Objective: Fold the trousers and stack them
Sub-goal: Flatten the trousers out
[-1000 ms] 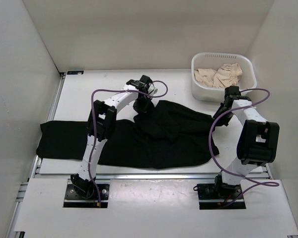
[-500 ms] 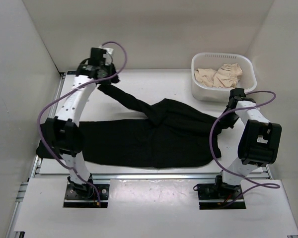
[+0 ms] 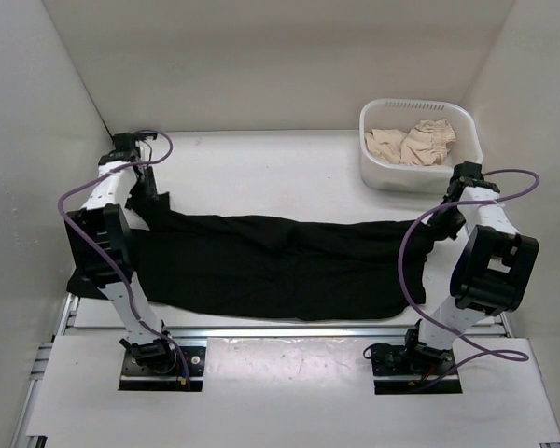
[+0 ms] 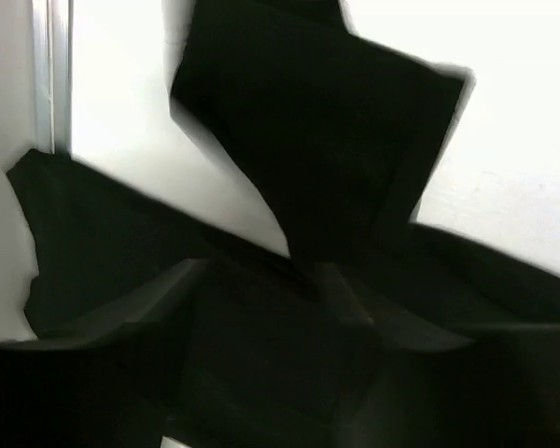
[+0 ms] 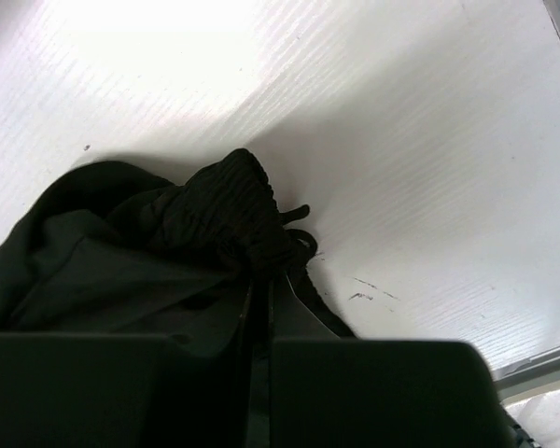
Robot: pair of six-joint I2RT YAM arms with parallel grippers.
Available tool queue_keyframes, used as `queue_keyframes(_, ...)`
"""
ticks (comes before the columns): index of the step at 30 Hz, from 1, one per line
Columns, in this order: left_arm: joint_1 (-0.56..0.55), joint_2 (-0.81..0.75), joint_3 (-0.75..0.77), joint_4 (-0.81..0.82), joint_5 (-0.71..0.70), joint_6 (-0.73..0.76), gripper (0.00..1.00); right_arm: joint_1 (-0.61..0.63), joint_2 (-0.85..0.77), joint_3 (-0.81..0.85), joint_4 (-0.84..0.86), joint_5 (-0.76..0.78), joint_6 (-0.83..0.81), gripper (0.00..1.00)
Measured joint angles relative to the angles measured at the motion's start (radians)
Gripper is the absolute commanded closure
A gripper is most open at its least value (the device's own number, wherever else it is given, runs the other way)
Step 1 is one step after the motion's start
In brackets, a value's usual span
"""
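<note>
The black trousers (image 3: 280, 261) lie stretched in a long band across the table, left to right. At their far-left end my left gripper (image 3: 147, 199) hangs low over the leg end. In the left wrist view its fingers (image 4: 159, 294) stand apart, so the left gripper (image 4: 263, 271) is open; a black flap of the trousers (image 4: 327, 140) hangs blurred ahead and dark cloth fills the gap. My right gripper (image 3: 453, 222) is at the right end. In the right wrist view the right gripper (image 5: 261, 280) is shut on the bunched waistband and drawstring of the trousers (image 5: 224, 210).
A white basket (image 3: 383, 173) holding beige cloth (image 3: 413, 142) stands at the back right, just behind the right arm. White walls close in on the left, back and right. A metal rail (image 3: 261, 331) runs along the table's near edge.
My left arm has swung from the table's middle to the far left, dragging a trouser leg out straight, and its jaws have opened. The right gripper shifted slightly right, still gripping.
</note>
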Motion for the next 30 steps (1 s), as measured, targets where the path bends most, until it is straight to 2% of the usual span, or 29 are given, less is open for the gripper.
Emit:
queue_keyframes(1, 0.013, -0.012, -0.027, 0.0, 0.005, 0.004, 0.24, -0.003, 0.0, 0.002, -0.001, -0.002, -0.004, 1.0)
queue_keyframes(4, 0.025, -0.057, -0.104, -0.009, 0.031, -0.001, 0.0, -0.004, 0.0, 0.003, -0.001, -0.01, -0.01, 1.0)
queue_keyframes(8, 0.033, -0.092, -0.091, -0.026, 0.064, -0.003, 0.0, -0.003, 0.0, 0.003, -0.001, -0.02, -0.015, 1.0)
queue_keyframes(12, 0.044, -0.048, 0.052, -0.029, 0.081, -0.003, 0.0, -0.003, 0.003, 0.003, 0.002, -0.04, -0.015, 1.0)
queue_keyframes(17, 0.026, 0.162, 0.321, -0.032, 0.108, -0.004, 0.0, -0.003, 0.019, 0.003, 0.002, -0.06, -0.015, 1.0)
queue_keyframes(21, -0.019, 0.309, 0.377, -0.06, 0.136, -0.004, 0.0, -0.003, 0.021, 0.003, 0.002, -0.063, -0.015, 1.0)
queue_keyframes(24, -0.043, 0.381, 0.372, -0.109, 0.16, -0.004, 0.04, -0.003, 0.021, 0.002, 0.004, -0.064, -0.014, 1.0)
queue_keyframes(28, -0.051, 0.4, 0.348, -0.145, 0.138, -0.006, 0.11, -0.003, 0.021, -0.001, 0.006, -0.064, -0.014, 1.0)
queue_keyframes(30, -0.048, 0.399, 0.345, -0.145, 0.116, -0.014, 0.44, -0.003, 0.021, -0.005, 0.008, -0.064, -0.014, 1.0)
